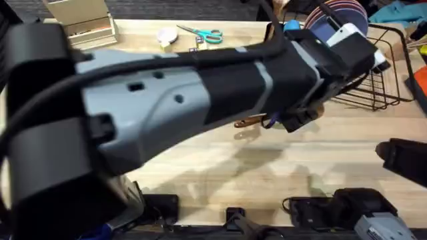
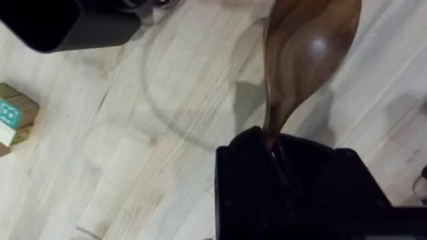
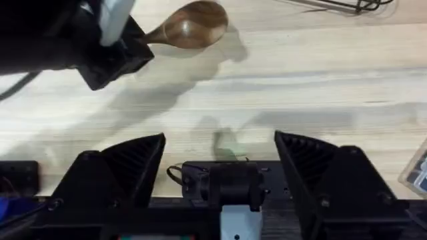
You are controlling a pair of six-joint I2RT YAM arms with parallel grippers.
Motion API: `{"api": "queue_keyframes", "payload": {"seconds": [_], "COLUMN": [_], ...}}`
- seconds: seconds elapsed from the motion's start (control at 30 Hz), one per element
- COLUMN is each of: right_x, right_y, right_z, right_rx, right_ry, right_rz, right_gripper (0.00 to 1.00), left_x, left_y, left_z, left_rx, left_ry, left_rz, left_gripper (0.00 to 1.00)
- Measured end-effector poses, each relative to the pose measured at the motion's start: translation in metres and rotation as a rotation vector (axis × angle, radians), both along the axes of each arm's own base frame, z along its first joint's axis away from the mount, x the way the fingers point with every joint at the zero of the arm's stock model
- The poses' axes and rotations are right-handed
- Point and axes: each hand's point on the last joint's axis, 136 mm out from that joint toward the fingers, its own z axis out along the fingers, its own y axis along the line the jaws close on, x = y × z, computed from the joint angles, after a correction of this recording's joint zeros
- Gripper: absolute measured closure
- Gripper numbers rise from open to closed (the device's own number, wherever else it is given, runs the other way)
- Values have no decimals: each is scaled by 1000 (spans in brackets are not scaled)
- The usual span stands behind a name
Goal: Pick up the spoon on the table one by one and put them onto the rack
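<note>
The table (image 1: 280, 167), pale planks with clear grain, spans the overhead view. Across it stretches the left arm, large, grey and black, rising from about eight o'clock and reaching diagonally toward two o'clock, close under the camera. Its wrist ends beside the rack (image 1: 383, 80), a black wire frame sitting at roughly two o'clock on the table.

The left gripper (image 2: 273, 143) points down at the planks with its black fingers closed tight on a spoon (image 2: 307, 53), pinching it at the neck where the handle meets the bowl. The brown oval bowl sticks out beyond the fingertips, held clear above the table with its shadow on the wood beneath. From above, part of the spoon (image 1: 252, 121) pokes out under the wrist near the centre, just short of the rack at about nine o'clock from it.

The right gripper (image 3: 220, 150) hangs high above the table at about three o'clock, its two black fingers spread wide apart with nothing between them. Ahead of it the same spoon (image 3: 190, 27) shows in the other gripper's grasp.

Teal-handled scissors (image 1: 203, 33) lie at twelve o'clock, and a beige stand (image 1: 80, 20) sits at eleven.
</note>
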Motion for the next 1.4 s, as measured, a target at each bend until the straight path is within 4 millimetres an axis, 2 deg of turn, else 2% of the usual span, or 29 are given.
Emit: {"api": "queue_keyframes", "payload": {"seconds": [0.4, 0.63, 0.8, 0.9, 1.17, 1.27, 1.4], "right_x": [10, 12, 12, 12, 12, 12, 12], "right_y": [0, 0, 0, 0, 0, 0, 0], "right_z": [8, 9, 9, 9, 9, 9, 9], "right_rx": [-7, -11, -11, -12, -12, -12, -12], "right_ry": [-52, -63, -63, -63, -63, -63, -63], "right_rz": [8, 14, 14, 14, 15, 15, 15], "right_gripper": [5, 5, 5, 5, 5, 5, 5], "left_x": [12, 44, 65, 76, 115, 130, 140], "left_y": [15, 35, 38, 37, 34, 32, 26], "left_z": [42, 47, 57, 73, 142, 162, 184], "left_rx": [-71, -96, -179, -260, -521, -605, -704], "left_ry": [-55, -65, -61, -83, -220, -269, -313], "left_rz": [-3, 83, 119, 128, 144, 164, 176], "left_gripper": [956, 956, 956, 956, 956, 956, 956]}}
